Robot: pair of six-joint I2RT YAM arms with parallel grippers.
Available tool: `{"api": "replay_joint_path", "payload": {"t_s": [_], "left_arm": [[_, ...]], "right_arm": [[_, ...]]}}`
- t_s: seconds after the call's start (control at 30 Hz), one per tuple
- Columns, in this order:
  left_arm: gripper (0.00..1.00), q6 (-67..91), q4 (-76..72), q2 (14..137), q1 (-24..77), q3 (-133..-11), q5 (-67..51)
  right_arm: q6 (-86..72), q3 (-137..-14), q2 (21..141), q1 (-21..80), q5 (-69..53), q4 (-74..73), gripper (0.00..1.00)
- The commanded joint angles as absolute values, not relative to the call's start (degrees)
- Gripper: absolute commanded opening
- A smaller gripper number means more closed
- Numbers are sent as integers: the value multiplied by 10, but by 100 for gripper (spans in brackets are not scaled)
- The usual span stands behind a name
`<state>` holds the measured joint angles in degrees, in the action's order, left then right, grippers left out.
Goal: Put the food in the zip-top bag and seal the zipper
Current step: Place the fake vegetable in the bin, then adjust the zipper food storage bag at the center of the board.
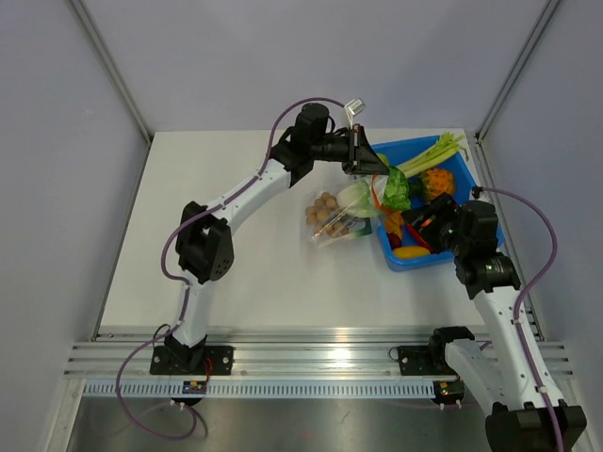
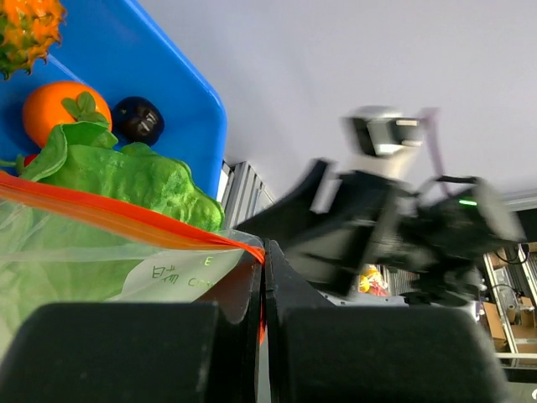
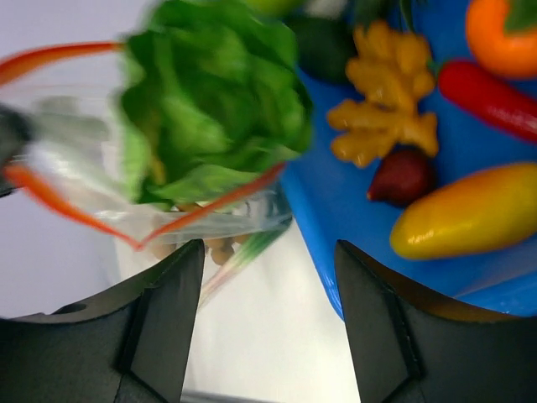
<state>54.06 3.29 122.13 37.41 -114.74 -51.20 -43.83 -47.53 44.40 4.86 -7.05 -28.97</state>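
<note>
The clear zip-top bag (image 1: 341, 215) lies on the white table left of the blue bin (image 1: 450, 252). It holds a cluster of brown balls (image 1: 325, 209) and a white-green cabbage (image 1: 354, 198). A green lettuce piece (image 1: 396, 188) sits in its raised mouth, also in the right wrist view (image 3: 210, 101). My left gripper (image 1: 363, 155) is shut on the orange-red zipper strip (image 2: 109, 214) at one end and holds the mouth up. My right gripper (image 1: 417, 226) is open and empty, by the bin's left edge (image 3: 327, 218), just below the bag mouth (image 3: 67, 214).
The bin holds celery-like green stalks (image 1: 438, 151), a spiky orange piece (image 1: 436, 181), a yellow ginger piece (image 3: 386, 92), a red chili (image 3: 491, 96), a yellow piece (image 3: 470, 214), a dark red piece (image 3: 403, 175) and an orange fruit (image 2: 63, 109). Grey walls surround the table.
</note>
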Motion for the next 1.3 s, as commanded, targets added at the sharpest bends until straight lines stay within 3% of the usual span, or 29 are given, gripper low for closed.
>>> {"api": "replay_joint_path", "payload": {"t_s": [0.0, 0.4, 1.27], "left_arm": [[0, 548, -20, 1158, 373, -1148, -526], [0, 545, -24, 1135, 372, -1133, -525], [0, 541, -25, 1121, 371, -1114, -527]], "right_arm": [[-560, -416, 452, 27, -161, -197, 70], [-660, -342, 498, 5, -210, -48, 68], [-743, -274, 491, -51, -262, 80, 67]]}}
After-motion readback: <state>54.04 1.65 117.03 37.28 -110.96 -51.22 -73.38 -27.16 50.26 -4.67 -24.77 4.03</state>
